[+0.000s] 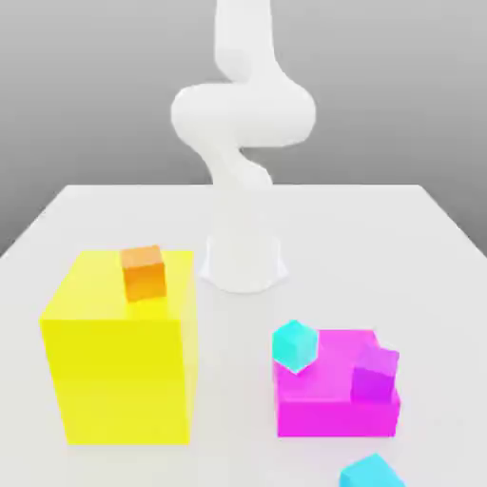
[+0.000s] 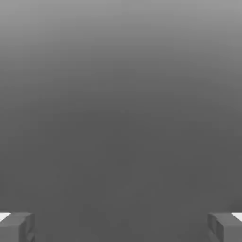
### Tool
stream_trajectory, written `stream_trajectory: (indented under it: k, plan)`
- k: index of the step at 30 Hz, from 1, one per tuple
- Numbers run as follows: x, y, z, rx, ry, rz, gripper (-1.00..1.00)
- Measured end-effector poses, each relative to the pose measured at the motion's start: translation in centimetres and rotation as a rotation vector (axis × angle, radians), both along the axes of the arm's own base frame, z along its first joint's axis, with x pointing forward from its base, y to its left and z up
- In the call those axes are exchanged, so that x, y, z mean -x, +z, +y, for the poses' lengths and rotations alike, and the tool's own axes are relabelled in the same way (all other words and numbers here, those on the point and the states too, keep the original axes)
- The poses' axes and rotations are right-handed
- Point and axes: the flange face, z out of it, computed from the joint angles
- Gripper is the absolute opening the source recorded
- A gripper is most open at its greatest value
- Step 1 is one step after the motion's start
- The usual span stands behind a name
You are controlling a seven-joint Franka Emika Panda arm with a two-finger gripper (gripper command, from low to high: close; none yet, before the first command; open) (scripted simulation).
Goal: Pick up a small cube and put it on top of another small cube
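Grey claw (image 2: pixel 121 228), wide open, empty.

I see four small cubes, orange (image 1: pixel 145 274), turquoise (image 1: pixel 295 345), purple (image 1: pixel 376 374) and blue (image 1: pixel 372 473), and two large blocks, yellow (image 1: pixel 122 361) and magenta (image 1: pixel 328 380).

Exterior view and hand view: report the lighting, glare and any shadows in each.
Exterior view: bright and overexposed, the white arm washing out at its base against the pale table; no distinct cast shadows beside the yellow block or magenta block. Hand view: dim grey gradient without glare, except small white patches beside the open end effector.
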Motion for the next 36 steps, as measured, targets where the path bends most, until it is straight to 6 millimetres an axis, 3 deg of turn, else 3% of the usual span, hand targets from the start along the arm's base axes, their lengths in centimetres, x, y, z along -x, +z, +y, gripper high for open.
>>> stream_trajectory:
  k: [8, 16, 23, 29, 33, 34, 36]
  plan:
    - [-8.9, -11.0, 3.5, 0.041, 0.109, 0.201, 0.00]
    - [-14.2, -24.0, 7.5, 0.087, 0.221, 0.396, 0.00]
    - [-15.5, -36.5, 11.2, 0.132, 0.323, 0.565, 0.00]
    - [-14.4, -47.4, 13.5, 0.170, 0.402, 0.704, 0.00]
    - [-14.1, -53.5, 13.8, 0.175, 0.413, 0.721, 0.00]
    - [-14.1, -54.5, 13.8, 0.175, 0.413, 0.722, -1.00]
    - [-14.1, -54.5, 13.8, 0.175, 0.413, 0.722, -1.00]
